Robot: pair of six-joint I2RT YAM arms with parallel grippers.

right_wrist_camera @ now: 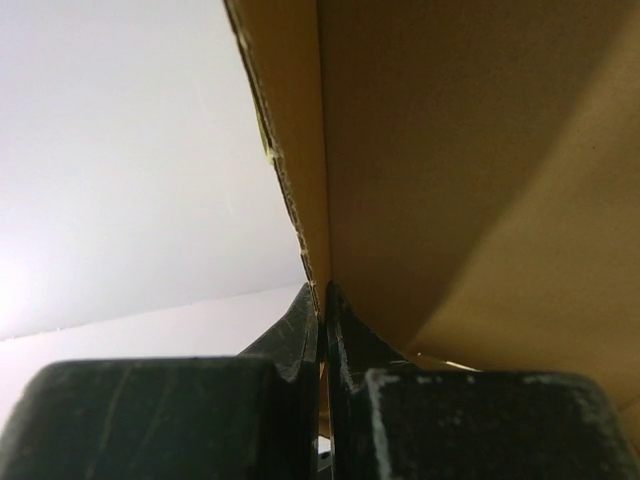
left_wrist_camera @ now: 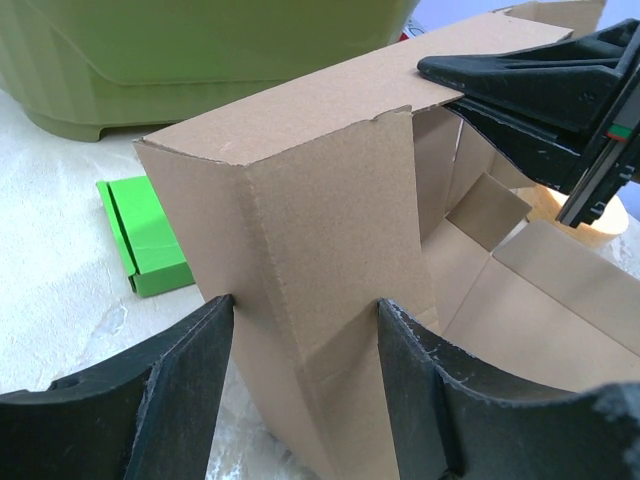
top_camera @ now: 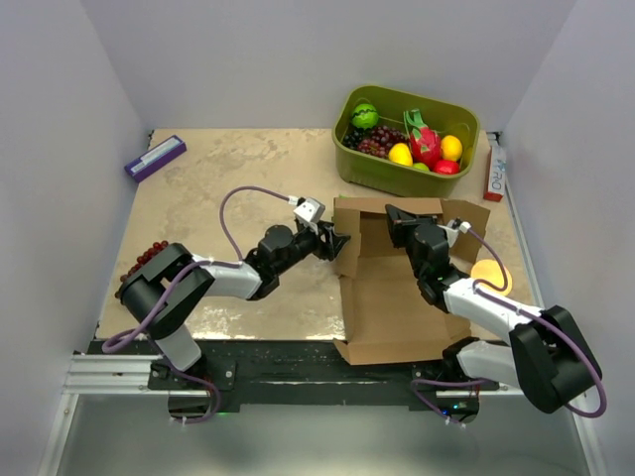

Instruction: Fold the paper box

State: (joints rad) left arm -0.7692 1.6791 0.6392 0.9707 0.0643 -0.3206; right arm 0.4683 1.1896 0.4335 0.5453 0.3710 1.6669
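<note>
Along paper box (top_camera: 397, 307) rear wall, right gripper (right_wrist_camera: 322, 297) clamps edge; left gripper (left_wrist_camera: 305, 318) spread, seemingly straddling corner.

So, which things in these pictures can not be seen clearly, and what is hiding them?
- Top view: the right arm covers a small part of the orange round thing; unclear what it is.
- Top view: print on the red-white pack is too small to read.
- Left wrist view: the paper box wall hides part of the green box.
- Right wrist view: cardboard pinched by the right tool blocks nearly everything else.
</note>
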